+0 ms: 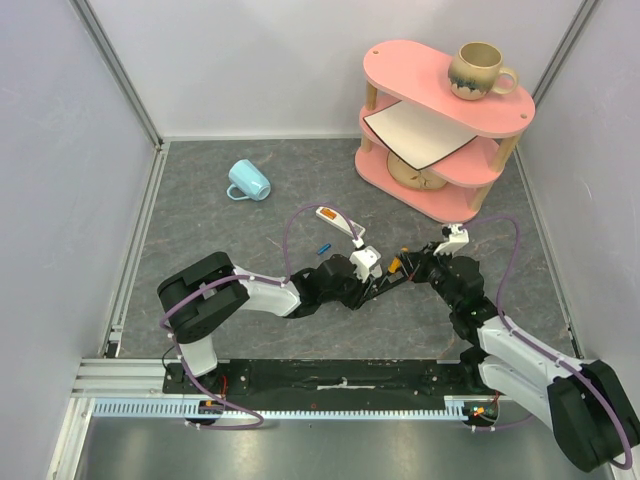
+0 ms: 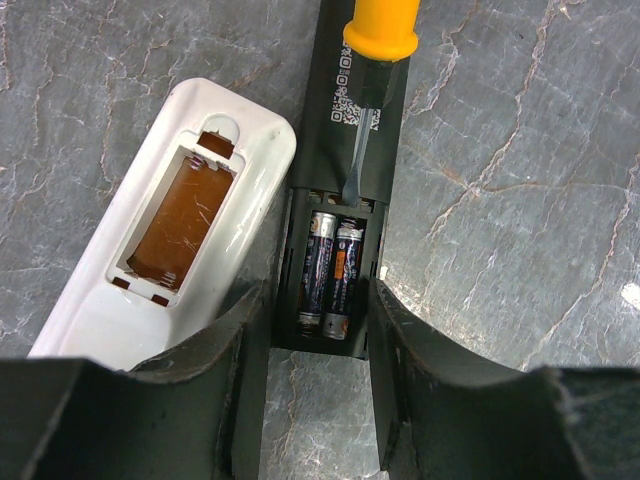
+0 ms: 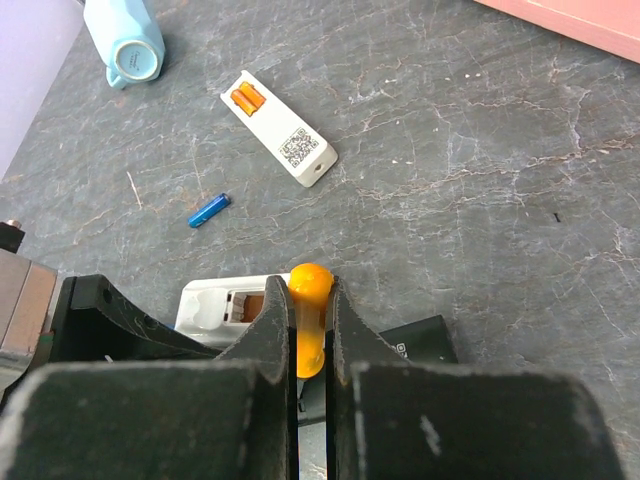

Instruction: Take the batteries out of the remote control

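Observation:
A black remote (image 2: 345,90) lies with its back open, and two dark batteries (image 2: 330,275) sit side by side in the compartment. My left gripper (image 2: 318,400) is shut on the near end of this remote, one finger on each side. My right gripper (image 3: 312,330) is shut on the orange handle of a screwdriver (image 3: 310,300). The screwdriver's metal tip (image 2: 355,170) rests at the far edge of the compartment. A loose blue battery (image 3: 209,211) lies on the table. In the top view the two grippers meet at mid-table, left (image 1: 378,285) and right (image 1: 408,264).
A white remote (image 2: 170,220) with an empty compartment lies just left of the black one. Another white remote (image 3: 278,130), holding two orange batteries, lies farther off. A light blue mug (image 1: 247,181) lies on its side at the back. A pink shelf (image 1: 440,110) stands at the back right.

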Controlling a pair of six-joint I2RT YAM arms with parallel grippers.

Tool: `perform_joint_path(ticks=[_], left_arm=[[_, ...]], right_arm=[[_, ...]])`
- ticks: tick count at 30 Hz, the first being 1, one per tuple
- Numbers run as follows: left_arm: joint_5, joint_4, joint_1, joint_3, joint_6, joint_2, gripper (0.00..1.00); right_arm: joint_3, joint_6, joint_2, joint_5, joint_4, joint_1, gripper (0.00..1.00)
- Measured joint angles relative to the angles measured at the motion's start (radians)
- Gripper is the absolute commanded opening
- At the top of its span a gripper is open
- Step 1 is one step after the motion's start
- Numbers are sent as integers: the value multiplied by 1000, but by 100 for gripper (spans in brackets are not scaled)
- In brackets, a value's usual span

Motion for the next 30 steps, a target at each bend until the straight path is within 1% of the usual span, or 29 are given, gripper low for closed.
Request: perform_joint_path(ticks=[8,12,19,24,30], left_arm=[[0,1,0,-1,-1,0,45],[0,3,0,-2,-3,0,45],[-1,8,0,-4,-5,0,50],[-1,13,0,-8,-6,-1,51],[0,16,0,-10,-6,-2,51]], right_arm=[[-27,-8,-19,-20,38,-4,0],[-37,-12,-56,-24,20,-4,0],[-51,-14,-98,-76,-10,5,0],[-71,-13,-132,-103,-22,8,0],[-71,-13,-138,-86,-35,8,0]])
